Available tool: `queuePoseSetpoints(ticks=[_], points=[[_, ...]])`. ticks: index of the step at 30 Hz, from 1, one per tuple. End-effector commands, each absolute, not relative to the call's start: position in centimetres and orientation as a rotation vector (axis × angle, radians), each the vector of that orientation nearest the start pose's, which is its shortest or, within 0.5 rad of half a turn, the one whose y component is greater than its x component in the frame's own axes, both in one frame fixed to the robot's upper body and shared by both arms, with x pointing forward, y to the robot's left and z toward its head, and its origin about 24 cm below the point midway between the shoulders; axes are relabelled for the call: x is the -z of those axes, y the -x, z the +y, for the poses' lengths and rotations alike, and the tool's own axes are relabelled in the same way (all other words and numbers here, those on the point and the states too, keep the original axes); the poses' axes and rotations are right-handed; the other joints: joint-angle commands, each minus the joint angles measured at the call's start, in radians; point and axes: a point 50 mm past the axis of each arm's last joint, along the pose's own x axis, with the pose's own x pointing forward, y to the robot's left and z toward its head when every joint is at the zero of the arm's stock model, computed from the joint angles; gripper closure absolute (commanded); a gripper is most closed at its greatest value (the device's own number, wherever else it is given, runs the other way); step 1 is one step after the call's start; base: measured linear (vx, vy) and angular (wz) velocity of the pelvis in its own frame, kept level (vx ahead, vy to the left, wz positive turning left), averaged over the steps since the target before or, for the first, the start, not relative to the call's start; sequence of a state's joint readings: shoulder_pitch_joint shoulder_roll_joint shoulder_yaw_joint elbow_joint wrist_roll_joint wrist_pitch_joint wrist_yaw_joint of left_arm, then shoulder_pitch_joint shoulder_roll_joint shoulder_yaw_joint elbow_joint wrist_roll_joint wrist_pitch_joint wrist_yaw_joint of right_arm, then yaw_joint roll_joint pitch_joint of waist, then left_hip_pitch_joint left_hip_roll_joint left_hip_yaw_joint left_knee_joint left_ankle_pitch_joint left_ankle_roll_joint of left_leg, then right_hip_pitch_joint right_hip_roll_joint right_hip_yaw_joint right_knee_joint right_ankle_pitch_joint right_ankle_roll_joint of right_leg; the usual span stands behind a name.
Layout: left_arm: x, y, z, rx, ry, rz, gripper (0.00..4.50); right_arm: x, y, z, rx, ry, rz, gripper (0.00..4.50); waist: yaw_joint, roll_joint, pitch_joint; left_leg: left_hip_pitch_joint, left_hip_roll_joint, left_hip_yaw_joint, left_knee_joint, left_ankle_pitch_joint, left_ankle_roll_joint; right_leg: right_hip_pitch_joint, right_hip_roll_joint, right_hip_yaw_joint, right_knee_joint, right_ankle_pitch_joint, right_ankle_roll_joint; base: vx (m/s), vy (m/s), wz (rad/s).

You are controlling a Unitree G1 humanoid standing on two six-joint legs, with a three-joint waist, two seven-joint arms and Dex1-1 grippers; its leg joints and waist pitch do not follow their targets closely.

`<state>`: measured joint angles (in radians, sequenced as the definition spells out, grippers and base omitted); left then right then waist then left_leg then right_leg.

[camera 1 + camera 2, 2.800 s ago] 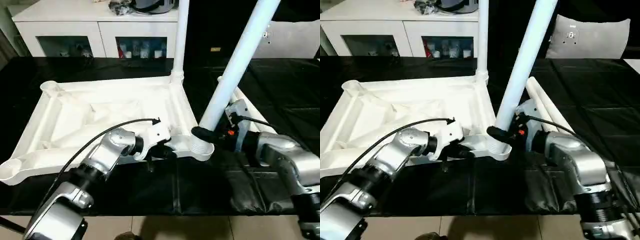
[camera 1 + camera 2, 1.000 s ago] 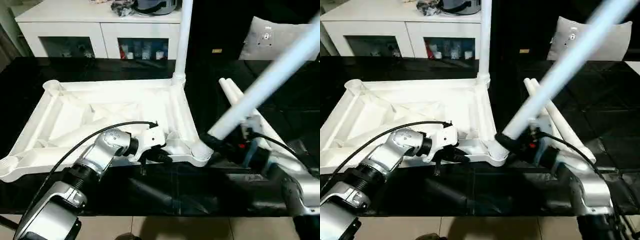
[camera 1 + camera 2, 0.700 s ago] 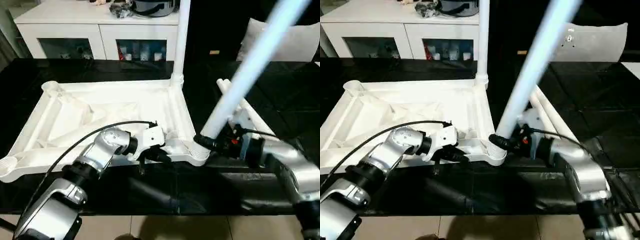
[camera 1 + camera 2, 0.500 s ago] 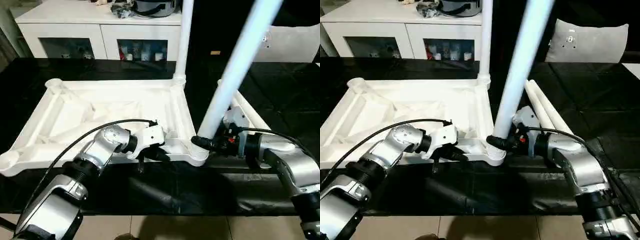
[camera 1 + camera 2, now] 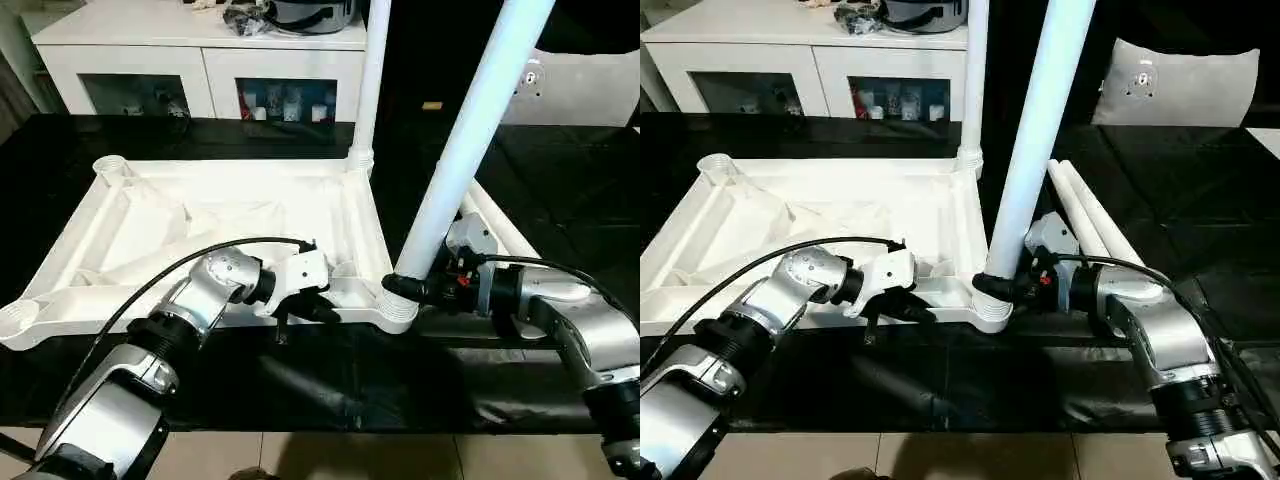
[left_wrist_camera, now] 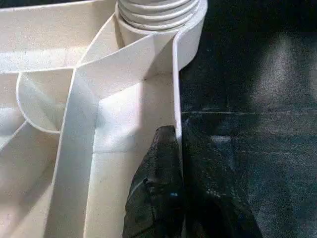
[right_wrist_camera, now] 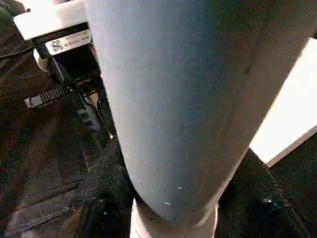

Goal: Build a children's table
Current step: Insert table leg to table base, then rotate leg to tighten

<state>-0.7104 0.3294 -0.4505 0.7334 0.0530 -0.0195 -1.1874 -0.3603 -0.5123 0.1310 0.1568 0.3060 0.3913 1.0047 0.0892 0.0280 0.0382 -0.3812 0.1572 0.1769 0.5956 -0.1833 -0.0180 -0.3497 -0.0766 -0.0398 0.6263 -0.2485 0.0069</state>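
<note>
Since the earlier frames our right arm had swung the near leg (image 5: 470, 130) from a steep lean toward 2 o'clock back to almost upright; it rose from the tabletop's (image 5: 230, 215) near-right corner socket (image 5: 400, 300), tilted slightly toward 1 o'clock. The tabletop lay underside up on the black work surface (image 5: 560, 190), its ribbed hollow facing us. Our right gripper (image 5: 1005, 285) pinched the base of that leg just above the socket, one black finger on each side. Our left gripper (image 6: 173, 163) was pressed together on the tabletop's near rim wall (image 6: 176, 99), one finger inside the wall and one outside, at 9 o'clock from the socket. A second leg (image 5: 367, 75) stood upright in the far-right corner socket. Two spare legs (image 5: 1090, 215) lay side by side on the surface, at 3 o'clock from the tabletop. A white cabinet (image 5: 200, 60) stood at 12 o'clock
</note>
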Motion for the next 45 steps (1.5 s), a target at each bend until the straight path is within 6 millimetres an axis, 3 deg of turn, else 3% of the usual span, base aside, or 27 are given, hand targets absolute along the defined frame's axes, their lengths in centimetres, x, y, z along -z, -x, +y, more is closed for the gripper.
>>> queuePoseSetpoints(ticks=[1,4,6,8,9,11,15,17,21,26,28,30,33,35,36,39,41,45], points=[[-5.6,-33.4,11.9,1.302,-0.576,0.461,4.5,-3.8,-27.2,-16.5,-1.056,0.032,0.548,2.64,0.001,-0.005,-0.037,0.026,0.085,-0.034,-0.095,-0.315,-0.019,0.007,-0.093,0.048,-0.091,-0.176,-0.258,0.0,0.0,0.0],[-5.2,-33.1,11.7,1.224,-0.51,0.474,4.5,-3.7,-27.7,-15.9,-0.928,0.016,0.536,2.64,-0.004,-0.005,-0.03,0.028,0.083,-0.037,-0.102,-0.363,-0.043,0.002,-0.095,0.05,-0.098,-0.272,-0.234,0.0,0.0,0.0],[-4.8,-32.3,10.6,1.155,-0.432,0.486,4.5,-3.6,-28.1,-15.3,-0.811,-0.001,0.548,2.64,-0.013,0.0,-0.023,0.029,0.085,-0.047,-0.11,-0.431,-0.074,0.0,-0.1,0.053,-0.107,-0.419,-0.196,0.0,0.0,0.0],[-4.7,-32.0,10.0,1.12,-0.398,0.489,4.5,-3.4,-28.4,-15.0,-0.762,-0.008,0.56,2.64,-0.021,-0.003,-0.022,0.035,0.082,-0.053,-0.113,-0.48,-0.094,-0.008,-0.099,0.051,-0.116,-0.503,-0.157,0.0,0.0,0.0],[-4.8,-31.7,8.5,1.07,-0.369,0.484,4.5,-3.2,-28.9,-14.6,-0.682,-0.028,0.567,2.64,-0.03,-0.012,-0.022,0.038,0.08,-0.054,-0.112,-0.496,-0.099,-0.015,-0.096,0.051,-0.12,-0.525,-0.146,0.0,0.0,0.0],[-4.9,-31.5,7.6,1.055,-0.366,0.474,4.5,-3.1,-29.3,-14.3,-0.645,-0.057,0.572,2.64,-0.037,-0.004,-0.024,0.038,0.079,-0.054,-0.114,-0.486,-0.1,-0.014,-0.093,0.048,-0.123,-0.496,-0.143,0.0,0.0,0.0],[-5.7,-31.1,4.9,1.041,-0.419,0.441,4.5,-2.9,-31.3,-13.7,-0.492,-0.084,0.583,2.64,-0.043,-0.006,-0.023,0.039,0.075,-0.05,-0.114,-0.489,-0.098,-0.02,-0.09,0.05,-0.13,-0.447,-0.14,0.0,0.0,0.0],[-6.0,-31.0,4.6,1.037,-0.426,0.437,4.5,-2.9,-31.6,-13.3,-0.48,-0.088,0.593,2.64,-0.049,-0.005,-0.024,0.034,0.074,-0.052,-0.115,-0.482,-0.097,-0.016,-0.089,0.048,-0.128,-0.44,-0.137,0.0,0.0,0.0],[-6.1,-31.2,5.1,1.016,-0.444,0.437,4.5,-2.9,-31.6,-12.7,-0.495,-0.071,0.606,2.64,-0.05,-0.006,-0.03,0.028,0.074,-0.046,-0.115,-0.421,-0.083,-0.011,-0.083,0.049,-0.12,-0.321,-0.148,0.0,0.0,0.0],[-6.0,-31.0,6.3,1.012,-0.478,0.438,4.5,-2.8,-31.7,-12.4,-0.516,-0.053,0.599,2.64,-0.046,-0.008,-0.041,0.016,0.071,-0.034,-0.104,-0.26,-0.034,0.007,-0.081,0.047,-0.102,-0.089,-0.201,0.0,0.0,0.0],[-6.0,-30.9,6.3,1.013,-0.479,0.438,4.5,-2.8,-31.9,-12.3,-0.523,-0.072,0.586,2.64,-0.045,-0.008,-0.042,0.015,0.069,-0.031,-0.102,-0.233,-0.019,0.01,-0.081,0.046,-0.101,-0.064,-0.215,0.0,0.0,0.0],[-6.0,-30.9,6.5,1.015,-0.479,0.437,4.5,-2.9,-32.0,-12.6,-0.528,-0.075,0.565,2.08,-0.044,-0.008,-0.038,0.016,0.072,-0.03,-0.104,-0.252,-0.018,0.008,-0.08,0.045,-0.105,-0.11,-0.221,0.0,0.0,0.0],[-6.1,-31.2,6.8,1.012,-0.466,0.409,4.5,-3.3,-31.9,-12.9,-0.553,-0.084,0.525,1.88,-0.043,-0.006,-0.039,0.023,0.074,-0.03,-0.106,-0.284,-0.03,0.004,-0.077,0.046,-0.108,-0.153,-0.221,0.0,0.0,0.0],[-6.1,-31.3,6.9,1.006,-0.459,0.4,4.5,-3.5,-31.9,-13.1,-0.571,-0.088,0.505,1.56,-0.035,-0.007,-0.047,0.02,0.075,-0.03,-0.101,-0.241,-0.029,0.011,-0.077,0.045,-0.099,-0.077,-0.225,0.0,0.0,0.0],[-6.0,-31.5,7.4,1.002,-0.458,0.393,4.5,-3.7,-31.6,-13.7,-0.594,-0.099,0.474,1.56,-0.032,-0.008,-0.047,0.018,0.074,-0.028,-0.096,-0.19,-0.009,0.013,-0.074,0.044,-0.092,0.011,-0.23,0.0,0.0,0.0],[-5.8,-31.5,7.8,1.013,-0.477,0.392,4.5,-3.9,-31.4,-14.3,-0.619,-0.082,0.453,1.23,-0.025,-0.009,-0.049,0.014,0.071,-0.024,-0.088,-0.12,0.032,0.017,-0.076,0.041,-0.082,0.128,-0.25,0.0,0.0,0.0],[-5.7,-31.5,8.0,1.019,-0.487,0.392,4.5,-4.1,-31.3,-14.6,-0.632,-0.075,0.444,1.13,-0.021,-0.004,-0.049,0.013,0.071,-0.025,-0.087,-0.129,0.042,0.019,-0.079,0.04,-0.084,0.1,-0.252,0.0,0.0,0.0],[-5.4,-31.7,9.0,1.041,-0.506,0.395,4.5,-5.7,-30.1,-15.7,-0.787,-0.055,0.344,0.83,-0.017,-0.011,-0.049,0.01,0.073,-0.025,-0.086,-0.142,0.05,0.024,-0.077,0.038,-0.085,0.057,-0.246,0.0,0.0,0.0]])
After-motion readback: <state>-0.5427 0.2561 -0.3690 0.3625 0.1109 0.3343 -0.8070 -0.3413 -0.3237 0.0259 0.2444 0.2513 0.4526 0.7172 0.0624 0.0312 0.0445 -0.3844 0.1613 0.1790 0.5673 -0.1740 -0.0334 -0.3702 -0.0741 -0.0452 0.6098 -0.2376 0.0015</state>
